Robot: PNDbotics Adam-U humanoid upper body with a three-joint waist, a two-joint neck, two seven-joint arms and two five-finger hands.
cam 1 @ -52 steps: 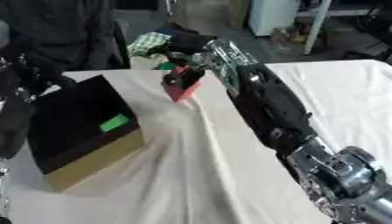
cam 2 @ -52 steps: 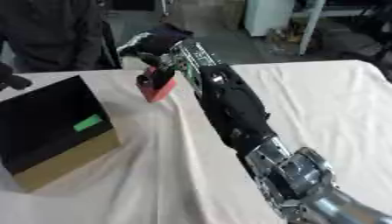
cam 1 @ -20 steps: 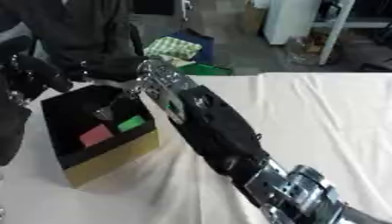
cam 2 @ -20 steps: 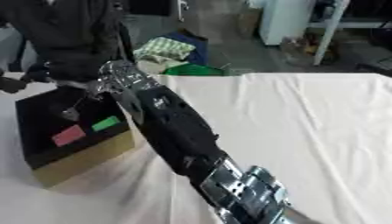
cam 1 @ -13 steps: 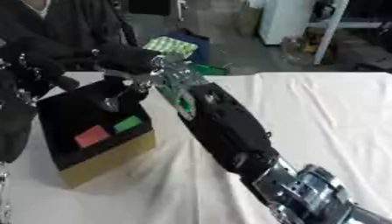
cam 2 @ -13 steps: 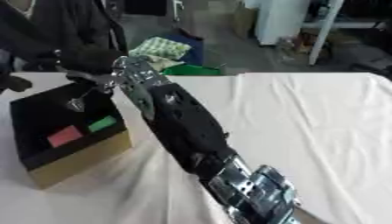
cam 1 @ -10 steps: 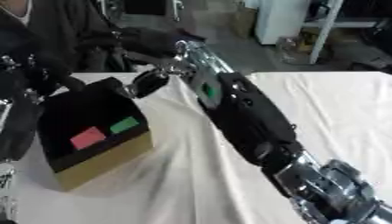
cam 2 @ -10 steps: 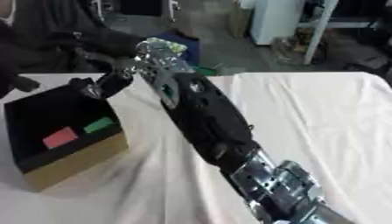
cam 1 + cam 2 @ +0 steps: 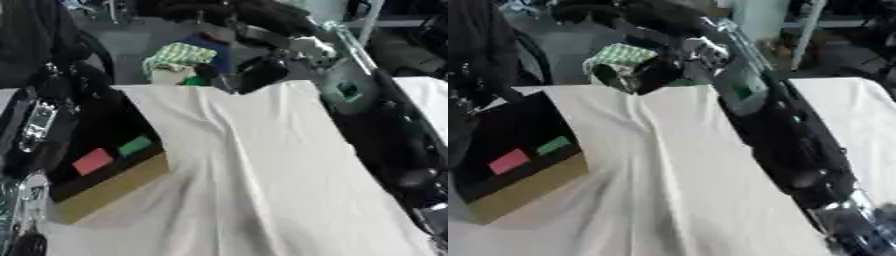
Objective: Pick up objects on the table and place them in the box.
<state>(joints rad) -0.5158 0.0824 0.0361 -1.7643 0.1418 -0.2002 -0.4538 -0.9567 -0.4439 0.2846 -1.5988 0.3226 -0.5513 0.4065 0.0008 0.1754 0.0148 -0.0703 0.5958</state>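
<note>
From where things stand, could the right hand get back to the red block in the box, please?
Probably yes. The red block lies beside a green block in the open box, uncovered from above. The right hand is raised near the table's far edge, and nothing stands between them.

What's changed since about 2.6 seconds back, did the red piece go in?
Yes. The right hand carried the red piece from the table's far side to the box, let it go inside, then pulled back toward the far edge. The green piece stayed in the box beside it.
</note>
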